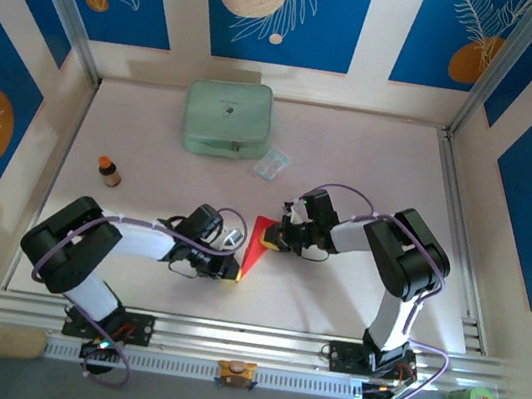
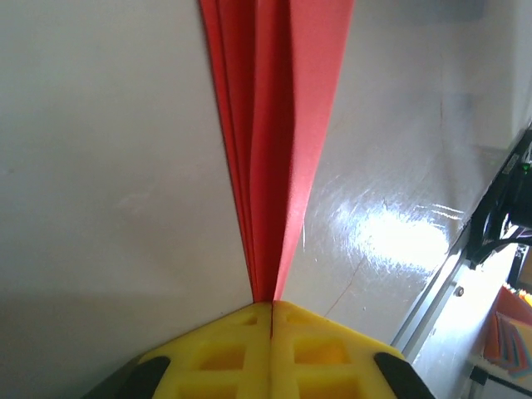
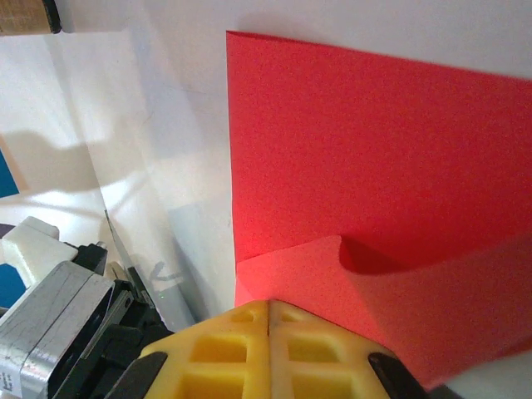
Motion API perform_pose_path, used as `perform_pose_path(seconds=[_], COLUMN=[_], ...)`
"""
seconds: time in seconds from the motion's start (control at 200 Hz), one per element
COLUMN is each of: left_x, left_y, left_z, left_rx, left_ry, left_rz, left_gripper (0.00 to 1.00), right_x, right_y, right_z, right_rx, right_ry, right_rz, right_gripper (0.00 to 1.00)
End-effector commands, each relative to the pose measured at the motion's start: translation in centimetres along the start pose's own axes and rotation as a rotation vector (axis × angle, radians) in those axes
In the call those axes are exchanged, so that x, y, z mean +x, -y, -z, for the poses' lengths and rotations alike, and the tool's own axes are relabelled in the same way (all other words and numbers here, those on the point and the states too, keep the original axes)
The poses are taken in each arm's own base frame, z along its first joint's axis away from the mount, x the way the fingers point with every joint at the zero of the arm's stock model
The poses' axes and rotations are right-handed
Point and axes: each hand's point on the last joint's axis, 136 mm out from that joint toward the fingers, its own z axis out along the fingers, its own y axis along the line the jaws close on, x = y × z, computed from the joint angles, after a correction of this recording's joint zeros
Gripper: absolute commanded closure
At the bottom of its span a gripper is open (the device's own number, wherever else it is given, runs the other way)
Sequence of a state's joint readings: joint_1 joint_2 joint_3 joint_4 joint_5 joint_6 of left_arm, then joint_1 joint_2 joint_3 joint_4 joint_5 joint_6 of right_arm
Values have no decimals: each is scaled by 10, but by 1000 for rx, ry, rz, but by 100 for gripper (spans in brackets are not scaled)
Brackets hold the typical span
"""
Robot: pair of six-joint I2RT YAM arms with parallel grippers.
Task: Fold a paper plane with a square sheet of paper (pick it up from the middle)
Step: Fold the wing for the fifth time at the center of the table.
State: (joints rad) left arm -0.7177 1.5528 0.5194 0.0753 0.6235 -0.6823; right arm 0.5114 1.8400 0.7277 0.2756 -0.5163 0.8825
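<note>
At the left of the table (image 1: 154, 141): small brown bottle (image 1: 108, 172), upright, well apart from the work.

Left of centre: left fingers (image 1: 230, 275), yellow pads pressed together. In the left wrist view the left fingers (image 2: 216, 353) are clamped on the narrow near end of the square sheet of paper (image 2: 278, 125), whose stacked layers fan out away from them.

Centre: square sheet of paper (image 1: 259, 244), bright red, folded to a slim wedge and held between the two arms, point toward the near left.

Far centre: pale green pouch (image 1: 226, 117), with a clear packet (image 1: 271, 165) just beside it. Neither is involved.

Right of centre: right fingers (image 1: 276, 242), together at the wide far end of the sheet. In the right wrist view the right fingers (image 3: 220, 345) appear to pinch a curled flap at the paper's (image 3: 374, 141) edge.

Step in hand, by judgement: a late fold, the long wing creases. The next move calls for the left fingers to let go of the point and move up the sheet toward the right fingers, which stay in place.

Hard to make out: the number of layers, whether the wedge rests on the table or hangs clear of it, and how far the flap sits inside the right grip.
</note>
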Motion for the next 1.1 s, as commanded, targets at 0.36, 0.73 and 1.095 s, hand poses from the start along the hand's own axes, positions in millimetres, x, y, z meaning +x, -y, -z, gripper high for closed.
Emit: perform_pose_path(seconds=[0.36, 0.73, 1.095], left_x=[25, -33, -70], left_y=[-3, 69, 80], left_z=[12, 43, -4], left_rx=[-26, 103, 176], left_ry=[-35, 144, 36], left_rz=[47, -127, -127], left_gripper=[84, 100, 100], right_x=[7, 9, 11], right_y=[41, 41, 40], right_z=[2, 2, 3], right_rx=[149, 145, 146], right_ry=[15, 17, 12], right_rz=[-92, -93, -93], right_gripper=[94, 94, 94])
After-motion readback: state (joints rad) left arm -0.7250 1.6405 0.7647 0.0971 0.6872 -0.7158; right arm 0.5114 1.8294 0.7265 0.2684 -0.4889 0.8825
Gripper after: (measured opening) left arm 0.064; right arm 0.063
